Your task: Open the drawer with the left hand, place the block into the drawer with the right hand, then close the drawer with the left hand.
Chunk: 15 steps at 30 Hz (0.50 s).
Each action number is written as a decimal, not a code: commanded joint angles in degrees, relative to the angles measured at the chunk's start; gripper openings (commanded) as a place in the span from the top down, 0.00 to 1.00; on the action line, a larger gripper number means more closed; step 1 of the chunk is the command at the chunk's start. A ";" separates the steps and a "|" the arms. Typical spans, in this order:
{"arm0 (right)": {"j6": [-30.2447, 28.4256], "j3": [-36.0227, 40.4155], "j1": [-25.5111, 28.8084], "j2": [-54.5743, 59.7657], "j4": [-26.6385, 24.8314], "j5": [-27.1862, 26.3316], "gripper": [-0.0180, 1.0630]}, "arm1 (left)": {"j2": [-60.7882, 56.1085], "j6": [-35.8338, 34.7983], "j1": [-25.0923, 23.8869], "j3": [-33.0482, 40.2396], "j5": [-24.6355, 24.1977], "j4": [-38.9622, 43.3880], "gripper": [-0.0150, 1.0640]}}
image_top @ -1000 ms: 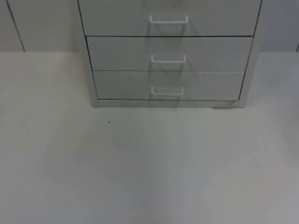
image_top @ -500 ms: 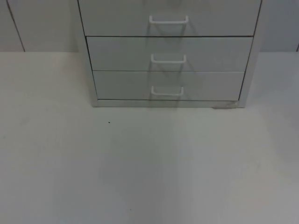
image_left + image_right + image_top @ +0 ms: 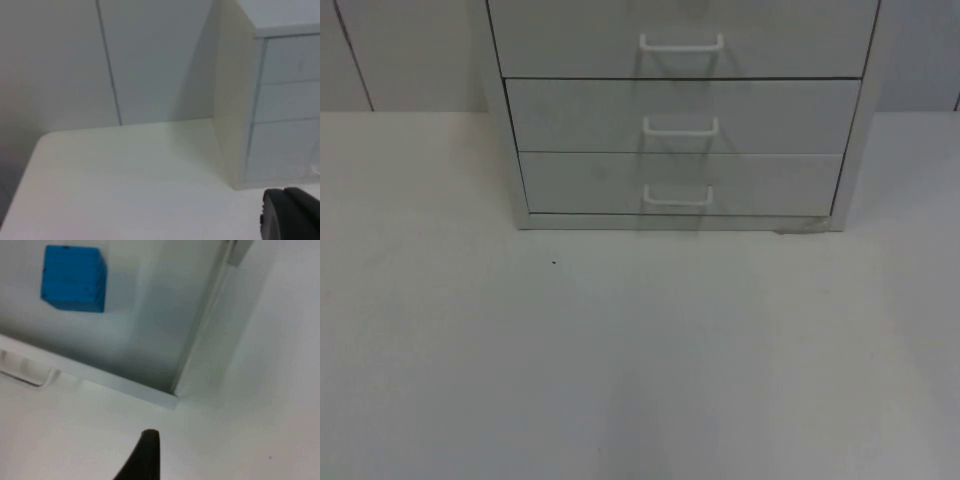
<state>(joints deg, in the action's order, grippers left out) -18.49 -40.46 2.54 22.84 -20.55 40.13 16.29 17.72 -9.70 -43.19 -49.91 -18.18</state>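
Against the grey partition, noted a drawer cabinet (image 3: 570,115) on the white table (image 3: 640,360) — three fronts flush in the top view. Spotted the blue block (image 3: 73,278) lying on a grey cabinet surface behind a white handle (image 3: 25,375). Found the left gripper (image 3: 290,215) near the cabinet's left side and the right gripper (image 3: 145,455) by its right front corner — could not tell either's grip.

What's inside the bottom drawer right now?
Nothing inside can be seen: the bottom drawer is shut and its front hides the contents. The blue block lies on a pale surface behind a handled front edge; which drawer, if any, I cannot tell.
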 commanded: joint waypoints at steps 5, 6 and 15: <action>-0.40 0.34 0.10 -6.50 -0.84 4.32 0.17 | -11.27 -2.78 5.07 2.53 -2.69 1.14 0.99; -0.40 0.34 0.10 -8.38 -0.70 6.54 0.17 | -13.43 -3.51 5.20 2.58 -3.12 2.28 0.99; 3.49 4.70 0.10 -15.35 4.15 13.74 0.17 | -16.29 -8.56 5.67 4.95 -8.29 11.14 0.99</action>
<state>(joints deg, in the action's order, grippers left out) -15.66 -36.08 2.54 8.04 -16.94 53.27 0.13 10.15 -4.35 -38.61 -57.98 -7.81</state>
